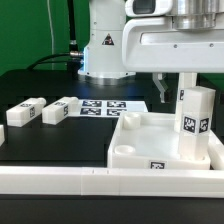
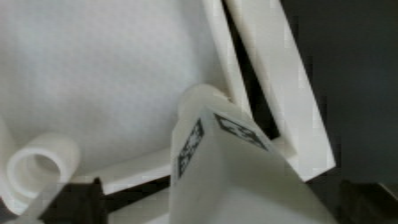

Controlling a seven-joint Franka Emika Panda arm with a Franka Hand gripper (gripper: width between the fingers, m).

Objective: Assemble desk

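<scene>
The white tray-like tabletop (image 1: 135, 135) lies on the black table, hollow side up. One white square leg (image 1: 196, 125) with a tag stands upright in its corner at the exterior view's right. My gripper (image 1: 188, 97) hangs over the top of that leg. One dark finger (image 1: 161, 86) shows clear of the leg's side, so the jaws stand open around it. In the wrist view the leg (image 2: 231, 170) fills the space between the jaws, above the tabletop floor (image 2: 107, 80), the rim (image 2: 267, 70) and a round socket (image 2: 32, 172). Two loose legs (image 1: 25, 113) (image 1: 62, 110) lie at the left.
The marker board (image 1: 105, 105) lies flat behind the tabletop. The long white border rail (image 1: 90, 180) runs along the front. The robot's white base (image 1: 105, 45) stands at the back, with a green backdrop behind it.
</scene>
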